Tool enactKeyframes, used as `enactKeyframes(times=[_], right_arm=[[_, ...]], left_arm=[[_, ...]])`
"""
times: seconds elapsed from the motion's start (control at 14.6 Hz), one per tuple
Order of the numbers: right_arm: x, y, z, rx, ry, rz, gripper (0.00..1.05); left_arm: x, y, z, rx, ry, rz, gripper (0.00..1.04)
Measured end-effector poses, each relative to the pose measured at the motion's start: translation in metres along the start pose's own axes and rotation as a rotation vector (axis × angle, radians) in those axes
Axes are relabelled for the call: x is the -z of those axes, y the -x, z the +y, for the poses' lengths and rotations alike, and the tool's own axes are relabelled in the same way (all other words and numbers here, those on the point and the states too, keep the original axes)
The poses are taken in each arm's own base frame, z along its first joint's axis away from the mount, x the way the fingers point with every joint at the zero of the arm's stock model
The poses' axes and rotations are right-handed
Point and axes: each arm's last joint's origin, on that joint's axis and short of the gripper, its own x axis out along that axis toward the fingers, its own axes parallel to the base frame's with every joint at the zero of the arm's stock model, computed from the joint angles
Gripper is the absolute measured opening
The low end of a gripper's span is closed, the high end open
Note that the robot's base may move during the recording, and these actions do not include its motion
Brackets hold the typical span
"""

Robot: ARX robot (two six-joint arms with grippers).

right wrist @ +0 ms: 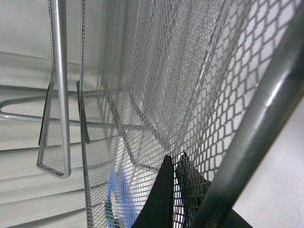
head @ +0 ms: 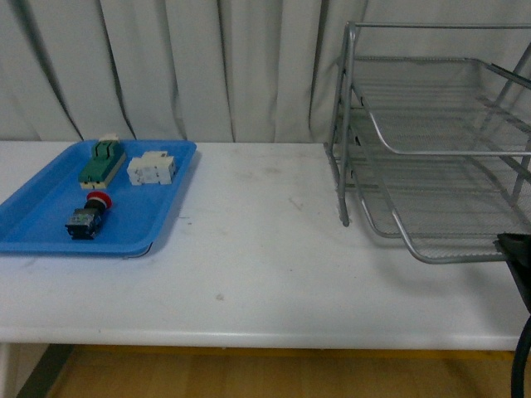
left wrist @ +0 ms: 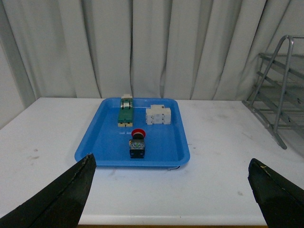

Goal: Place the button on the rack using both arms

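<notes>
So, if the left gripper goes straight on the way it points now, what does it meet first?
Probably the near rim of the blue tray, then the button just behind it; depth is unclear.

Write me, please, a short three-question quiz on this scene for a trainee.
1. True or false: the button lies in the blue tray.
2. How many parts lie in that tray? A two; B three; C four.
3. Fill in: the rack stands on the robot's ___ side.
Key: 1 true; 2 B; 3 right.
</notes>
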Motion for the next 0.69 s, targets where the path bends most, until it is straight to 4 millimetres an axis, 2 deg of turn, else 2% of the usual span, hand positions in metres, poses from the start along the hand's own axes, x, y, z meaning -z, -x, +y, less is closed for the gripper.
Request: enactKeyframes(times=[0.07, 0.14, 0.41, 0.62, 0.69], right_arm=[[0.0, 0.007, -0.002, 0.0, 0.041, -0.002, 0.09], [0.0, 0.011, -0.003, 0.005, 0.121, -0.006, 0.19], [-0.004, 0.023, 0.002, 0.002, 0.294, -0.032, 0.66], [-0.007, 0.049, 0.004, 0.021, 0.338, -0.031, 1.0], [-0.008, 0.06, 0.004, 0.036, 0.354, -0.025, 0.97]], left_arm=[[0.0, 0.0, 0.0, 0.0, 0.0, 0.0, 0.98], [0.0, 0.0, 0.0, 0.0, 0.0, 0.0, 0.98], [0.0, 0.0, 0.0, 0.0, 0.0, 0.0, 0.98], [0.0, 0.0, 0.0, 0.0, 0.0, 0.0, 0.98], [0.0, 0.0, 0.0, 0.0, 0.0, 0.0, 0.98]])
